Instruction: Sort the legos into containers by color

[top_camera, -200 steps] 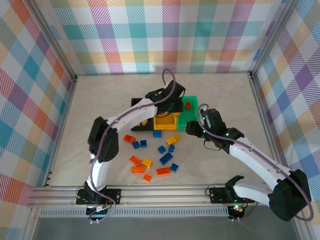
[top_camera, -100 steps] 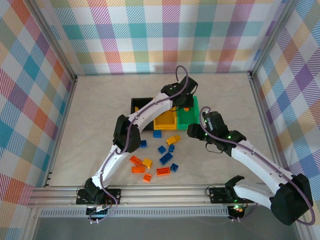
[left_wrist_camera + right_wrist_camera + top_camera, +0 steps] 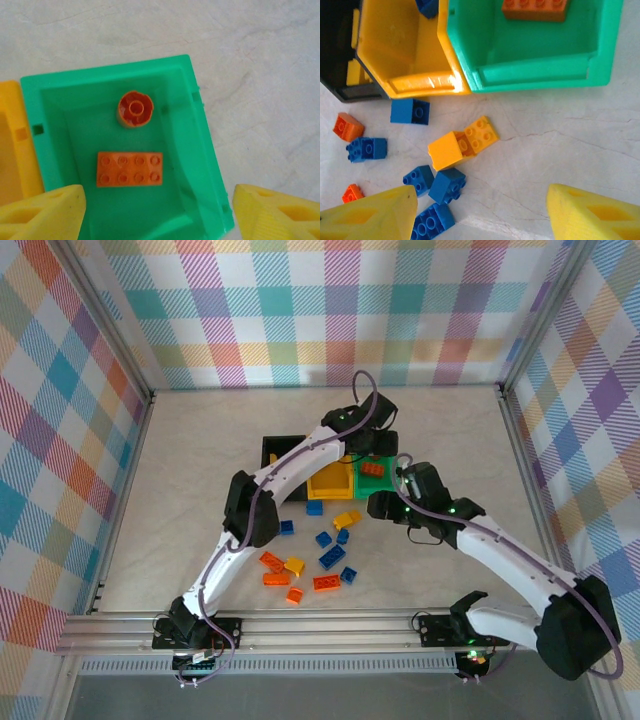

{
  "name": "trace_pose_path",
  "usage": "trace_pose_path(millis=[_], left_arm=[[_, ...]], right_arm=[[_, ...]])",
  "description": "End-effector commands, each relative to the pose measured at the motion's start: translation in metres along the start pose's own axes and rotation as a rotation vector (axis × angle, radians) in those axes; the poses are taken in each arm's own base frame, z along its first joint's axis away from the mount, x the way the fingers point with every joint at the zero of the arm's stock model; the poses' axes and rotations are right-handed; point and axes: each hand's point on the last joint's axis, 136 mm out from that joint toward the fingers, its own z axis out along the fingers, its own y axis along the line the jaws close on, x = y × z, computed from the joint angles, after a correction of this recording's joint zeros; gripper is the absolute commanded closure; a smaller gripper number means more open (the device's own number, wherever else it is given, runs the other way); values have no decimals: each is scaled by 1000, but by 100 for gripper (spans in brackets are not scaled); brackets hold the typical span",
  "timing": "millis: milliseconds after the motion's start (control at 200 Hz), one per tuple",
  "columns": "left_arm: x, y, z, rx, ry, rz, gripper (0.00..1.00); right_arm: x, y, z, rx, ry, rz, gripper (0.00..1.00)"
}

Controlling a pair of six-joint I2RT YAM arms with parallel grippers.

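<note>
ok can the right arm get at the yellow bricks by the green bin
Probably yes. The right tool is open, and the yellow bricks lie ahead of it with nothing over them and bare table on one side. Blue bricks crowd the other side, so it might nudge one.

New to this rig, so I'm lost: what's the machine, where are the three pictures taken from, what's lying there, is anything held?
Two robot arms bolted to a table sort legos by color. One picture looks down on both arms; the other two come from wrist cameras, yellow fingers at the bottom. The left gripper hangs open over the green bin, which holds an orange brick and a round orange piece. The right gripper, also open, is above loose ones near the yellow bin. Neither holds anything.
</note>
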Motion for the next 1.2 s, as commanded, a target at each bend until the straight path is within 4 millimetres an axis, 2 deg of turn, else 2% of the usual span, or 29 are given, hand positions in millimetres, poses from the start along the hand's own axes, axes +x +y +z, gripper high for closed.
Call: trace_pose_path(millis=[0, 95, 220, 450, 590, 715, 900, 1050, 1195], left_arm=[[-13, -23, -67, 111, -88, 7, 13], [0, -11, -87, 140, -119, -18, 0], [30, 24, -111, 112, -136, -48, 0], [102, 106, -149, 23, -180, -138, 0], [133, 145, -166, -29, -194, -178, 0], [152, 172, -177, -74, -199, -208, 0], [166, 196, -181, -84, -217, -269, 0], [169, 204, -181, -93, -209, -281, 0], [170, 206, -179, -90, -200, -289, 0]], right_arm=[[17, 24, 13, -76, 83, -82, 30], [38, 33, 29, -78, 155, -127, 30], [54, 39, 45, -63, 192, -148, 30], [53, 49, 65, -12, 152, -84, 31], [58, 48, 79, 52, 163, -59, 32], [58, 49, 91, 72, 169, -49, 33], [61, 42, 98, 122, 188, -46, 38], [72, 28, 100, 186, 238, -58, 48], [76, 14, 91, 241, 246, -76, 56]])
